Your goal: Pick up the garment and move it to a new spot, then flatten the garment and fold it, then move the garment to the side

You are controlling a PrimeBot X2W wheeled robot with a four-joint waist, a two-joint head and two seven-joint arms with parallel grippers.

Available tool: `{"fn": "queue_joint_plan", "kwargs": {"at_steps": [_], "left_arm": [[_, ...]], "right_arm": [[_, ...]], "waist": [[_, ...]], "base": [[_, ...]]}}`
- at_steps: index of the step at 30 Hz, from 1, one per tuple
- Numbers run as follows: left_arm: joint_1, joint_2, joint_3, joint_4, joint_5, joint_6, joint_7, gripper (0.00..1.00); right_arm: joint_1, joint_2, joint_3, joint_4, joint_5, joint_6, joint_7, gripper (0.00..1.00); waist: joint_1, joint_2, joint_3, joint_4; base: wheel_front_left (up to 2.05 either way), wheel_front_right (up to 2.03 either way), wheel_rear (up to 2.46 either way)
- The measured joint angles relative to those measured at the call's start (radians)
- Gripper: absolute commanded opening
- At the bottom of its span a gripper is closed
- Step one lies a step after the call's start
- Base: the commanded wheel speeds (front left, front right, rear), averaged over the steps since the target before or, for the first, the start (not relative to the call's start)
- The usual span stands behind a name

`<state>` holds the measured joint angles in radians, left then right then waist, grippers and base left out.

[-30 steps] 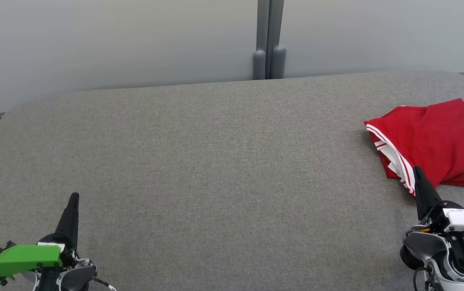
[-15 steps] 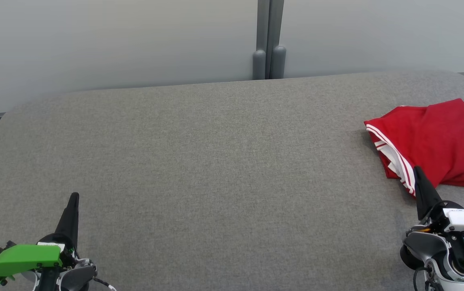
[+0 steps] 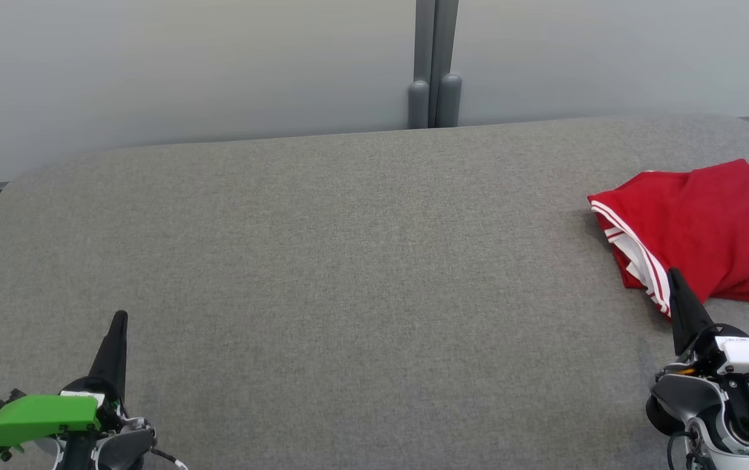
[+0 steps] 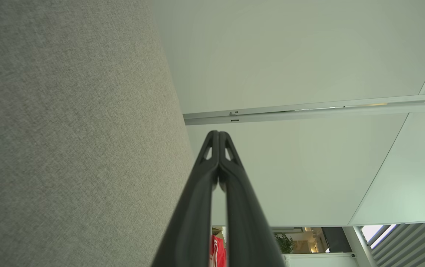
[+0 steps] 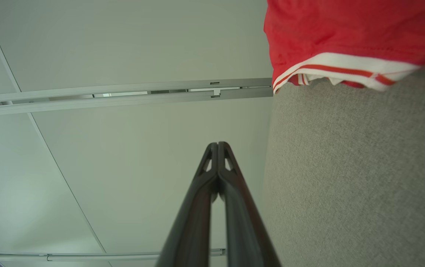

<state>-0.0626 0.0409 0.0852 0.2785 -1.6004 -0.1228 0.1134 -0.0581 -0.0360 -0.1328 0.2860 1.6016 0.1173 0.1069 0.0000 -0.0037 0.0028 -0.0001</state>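
At the far right of the grey fabric-covered table [image 3: 348,261], the red garment [image 3: 701,228] lies folded in a flat bundle. Its right part runs off the edge of the head view. White stripes trim the edge that faces the middle of the table, and a few layers of that striped hem show stacked at the near left corner.

The right gripper [image 3: 673,274] sits at the lower right of the head view. Its two dark fingers are pressed together into one point, holding nothing. From the head camera that point overlaps the garment's near striped corner. The right wrist view shows the striped hem ahead of the fingertips and off to one side, with bare grey fabric between, so the fingers are near the cloth but apart from it.

The left gripper [image 3: 121,316] is at the lower left of the head view, well away from the garment, over bare table. Its fingers are likewise closed tip to tip and empty, as the left wrist view makes plain. A green part sits on the wrist behind it.

Behind the table stand pale wall panels [image 3: 185,65], joined by a grey vertical post [image 3: 435,59].
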Motion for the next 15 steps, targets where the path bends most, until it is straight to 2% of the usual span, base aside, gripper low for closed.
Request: {"fn": "queue_joint_plan", "kwargs": {"at_steps": [15], "left_arm": [[0.000, 0.000, 0.000, 0.000, 0.000, 0.000, 0.000, 0.00]], "right_arm": [[0.000, 0.000, 0.000, -0.002, 0.000, 0.000, 0.000, 0.00]], "waist": [[0.0000, 0.0000, 0.000, 0.000]], "base": [[0.00, 0.00, 0.00]]}}
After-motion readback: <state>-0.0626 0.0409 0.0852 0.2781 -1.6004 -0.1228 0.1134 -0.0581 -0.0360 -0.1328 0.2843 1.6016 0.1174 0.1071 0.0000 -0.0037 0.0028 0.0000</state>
